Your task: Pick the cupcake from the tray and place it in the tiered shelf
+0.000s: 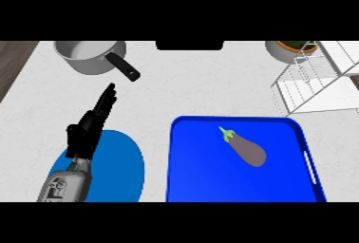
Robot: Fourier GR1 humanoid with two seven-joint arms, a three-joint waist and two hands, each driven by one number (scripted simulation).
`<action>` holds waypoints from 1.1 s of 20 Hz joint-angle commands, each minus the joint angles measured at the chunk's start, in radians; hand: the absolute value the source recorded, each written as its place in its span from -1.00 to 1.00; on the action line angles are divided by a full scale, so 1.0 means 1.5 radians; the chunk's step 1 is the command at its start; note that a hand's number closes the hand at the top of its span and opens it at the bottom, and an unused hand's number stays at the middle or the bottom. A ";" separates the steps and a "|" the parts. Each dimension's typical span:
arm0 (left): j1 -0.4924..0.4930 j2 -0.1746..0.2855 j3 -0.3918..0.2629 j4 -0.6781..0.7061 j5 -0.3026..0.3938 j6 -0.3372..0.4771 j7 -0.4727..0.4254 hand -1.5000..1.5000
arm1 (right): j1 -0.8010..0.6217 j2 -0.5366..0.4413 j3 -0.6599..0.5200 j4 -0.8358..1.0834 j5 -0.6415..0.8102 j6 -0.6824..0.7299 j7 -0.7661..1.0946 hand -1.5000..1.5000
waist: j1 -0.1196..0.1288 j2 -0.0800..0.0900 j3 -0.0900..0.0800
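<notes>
One blue rectangular plastic tray (184, 161) lies on the white desk (203, 90) and carries one purple aubergine (247, 151). One white wire tiered shelf (308, 85) stands behind the tray at the right edge. The cupcake cannot be made out, perhaps hidden there. The left hand (89, 124) hovers above one round blue plate (123, 166), fingers straight and holding nothing. One grey metal pot (88, 57) stands beyond it.
</notes>
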 commanded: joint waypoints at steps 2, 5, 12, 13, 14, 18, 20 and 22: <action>0.000 0.015 0.020 -0.006 0.016 -0.010 -0.005 0.00 | -0.026 -0.071 -0.068 -0.006 -0.049 -0.004 0.063 -1.00 | -0.003 0.000 0.000; 0.004 -0.002 0.007 0.036 -0.009 0.013 -0.039 0.00 | 0.018 -0.119 -0.122 0.002 -0.089 0.028 0.071 -1.00 | -0.010 0.001 0.000; 0.039 -0.005 -0.002 -0.034 0.006 0.001 0.001 0.00 | 0.155 -0.252 -0.210 0.058 -0.139 0.193 0.163 -1.00 | -0.018 -0.002 0.001; 0.018 -0.017 -0.013 -0.028 -0.022 0.029 0.002 0.00 | 0.174 -0.272 -0.232 0.098 -0.144 0.207 0.128 -1.00 | -0.019 0.000 0.001; 0.046 0.019 0.016 -0.060 0.022 -0.016 0.012 0.00 | 0.218 -0.281 -0.264 0.088 -0.158 0.240 0.125 -1.00 | -0.024 -0.004 0.001; 0.021 0.006 0.012 -0.031 0.003 0.008 0.006 0.00 | 0.285 -0.365 -0.328 0.191 -0.182 0.335 0.043 -1.00 | -0.023 -0.001 0.002; 0.033 0.001 0.017 -0.008 0.003 0.014 -0.016 0.00 | 0.346 -0.377 -0.362 0.223 -0.187 0.388 0.011 -1.00 | -0.030 -0.002 0.002; 0.032 0.016 0.016 -0.041 0.018 -0.013 0.010 0.00 | 0.363 -0.393 -0.383 0.273 -0.196 0.384 -0.020 -1.00 | -0.012 0.000 0.001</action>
